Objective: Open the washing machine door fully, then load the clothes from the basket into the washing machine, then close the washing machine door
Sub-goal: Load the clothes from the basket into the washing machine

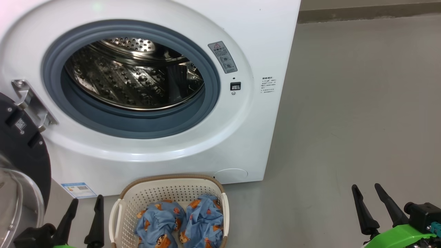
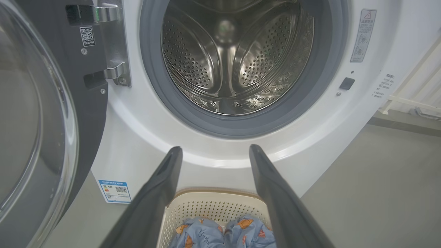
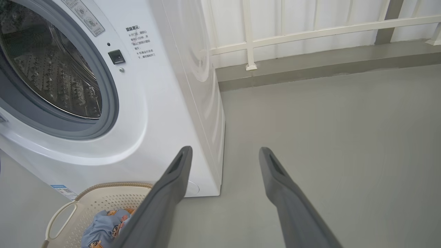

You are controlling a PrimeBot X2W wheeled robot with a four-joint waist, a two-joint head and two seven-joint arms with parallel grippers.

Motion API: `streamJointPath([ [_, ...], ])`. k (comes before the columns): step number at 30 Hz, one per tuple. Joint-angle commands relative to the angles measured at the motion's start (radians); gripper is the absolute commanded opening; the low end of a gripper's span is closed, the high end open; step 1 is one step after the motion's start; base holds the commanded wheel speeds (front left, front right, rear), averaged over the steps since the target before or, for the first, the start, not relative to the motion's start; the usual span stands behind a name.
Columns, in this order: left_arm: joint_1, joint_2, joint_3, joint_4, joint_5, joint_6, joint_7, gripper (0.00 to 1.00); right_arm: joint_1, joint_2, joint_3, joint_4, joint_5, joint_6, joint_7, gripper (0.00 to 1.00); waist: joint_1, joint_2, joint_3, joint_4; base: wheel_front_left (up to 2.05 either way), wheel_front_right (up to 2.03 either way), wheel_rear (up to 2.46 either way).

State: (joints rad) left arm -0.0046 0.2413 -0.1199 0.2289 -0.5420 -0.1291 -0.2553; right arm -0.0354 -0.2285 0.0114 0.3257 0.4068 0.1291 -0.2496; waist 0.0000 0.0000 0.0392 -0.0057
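My left gripper [image 1: 86, 201] hovers open and empty just beside the basket [image 1: 165, 193]; my right gripper [image 1: 366, 188] is open too, well apart over the floor [image 1: 344, 103]. Both bundles of clothes [image 1: 182, 220] lie in the basket, so I would pinch one deep in its folds and lift it above the rim. Then I would carry it past the gasket [image 1: 137, 125] into the drum [image 1: 131, 79], away from the open washing machine door [image 1: 27, 155].

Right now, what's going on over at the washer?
Nothing is being handled. The washing machine door is swung open to the left, and the drum looks empty. The clothes, two bundles, lie in the basket on the floor before the washing machine. The left jaws and right jaws stand open, holding nothing, low on either side of the basket.
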Motion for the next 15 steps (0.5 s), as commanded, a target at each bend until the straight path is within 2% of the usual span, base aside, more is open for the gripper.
streamJointPath([
  [1, -0.045, 0.022, 0.036, -0.015, -0.006, -0.002, -0.006, 1.00, -0.014, -0.014, 0.020, -0.026, -0.008, 0.002, -0.012, 1.00, 0.0000, 0.0000, 0.002, 0.001, 0.13, -0.13, 0.00],
  [9, -0.052, 0.009, 0.025, 0.010, -0.013, -0.002, -0.006, 1.00, -0.031, -0.009, 0.026, -0.034, -0.011, 0.002, -0.012, 1.00, 0.0000, 0.0000, 0.031, 0.001, 0.00, 0.00, 0.00],
  [15, -0.084, -0.014, -0.036, 0.078, -0.012, -0.002, -0.006, 1.00, -0.058, 0.011, 0.030, -0.046, -0.017, 0.002, -0.012, 1.00, 0.0000, 0.0000, 0.092, -0.009, 0.00, 0.00, 0.00],
])
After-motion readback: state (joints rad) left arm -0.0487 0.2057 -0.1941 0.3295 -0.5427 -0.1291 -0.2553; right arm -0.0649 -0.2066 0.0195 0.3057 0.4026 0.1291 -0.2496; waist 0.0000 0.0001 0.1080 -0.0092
